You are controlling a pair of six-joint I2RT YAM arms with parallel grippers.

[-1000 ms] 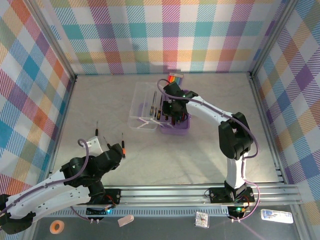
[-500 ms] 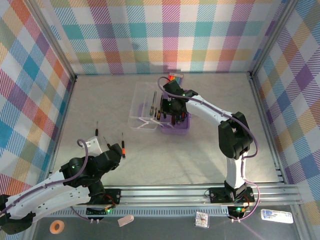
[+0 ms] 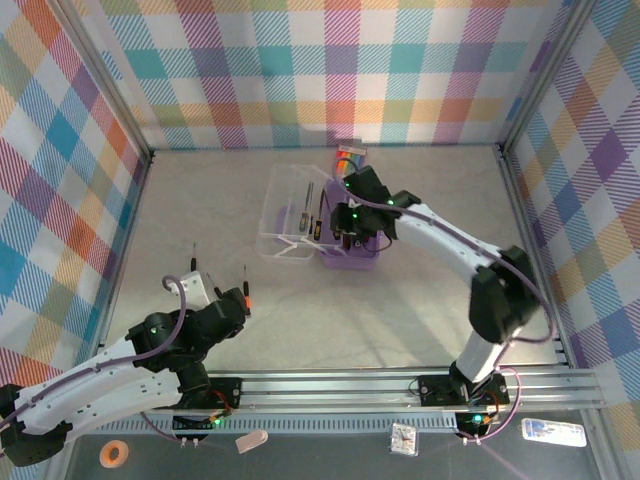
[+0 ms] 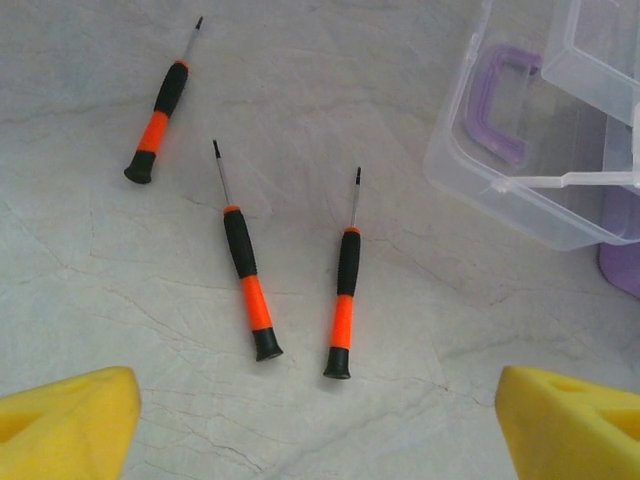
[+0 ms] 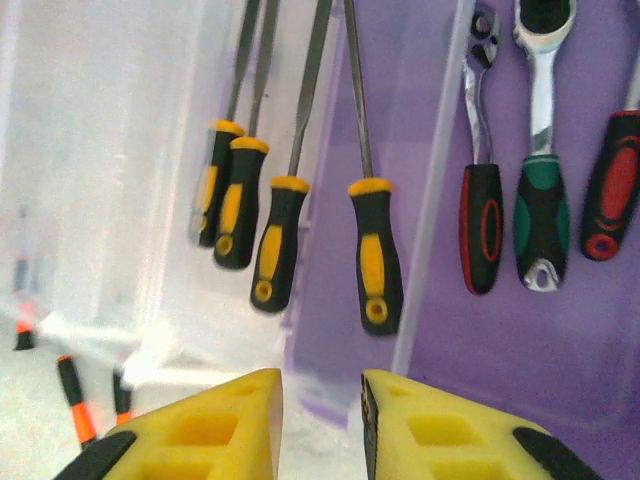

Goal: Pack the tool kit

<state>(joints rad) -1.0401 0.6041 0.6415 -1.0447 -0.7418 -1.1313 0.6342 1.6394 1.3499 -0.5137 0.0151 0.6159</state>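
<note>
The tool kit (image 3: 295,215) lies open near 12 o'clock of the tabletop (image 3: 400,320). Its clear lid (image 3: 285,190) is folded out toward 9 o'clock from the purple base (image 3: 352,258). My right hand (image 5: 322,420) hovers just over the base, the pads only narrowly apart and nothing between them. My left hand (image 4: 320,430) is at 7 o'clock, spread wide and empty, above the loose screwdrivers (image 4: 245,270).

I count three loose screwdrivers on the tabletop, each apart from the others. Inside the kit I count four slim drivers (image 5: 375,250) and three short-handled tools (image 5: 540,215); at least two of these look like ratchets.

I think each screwdriver is light and stiff, but the round handle can roll away. So I would pinch across the orange-black handle near its middle, not the thin shaft. The case seems light, thin plastic and may slide if I push it.
</note>
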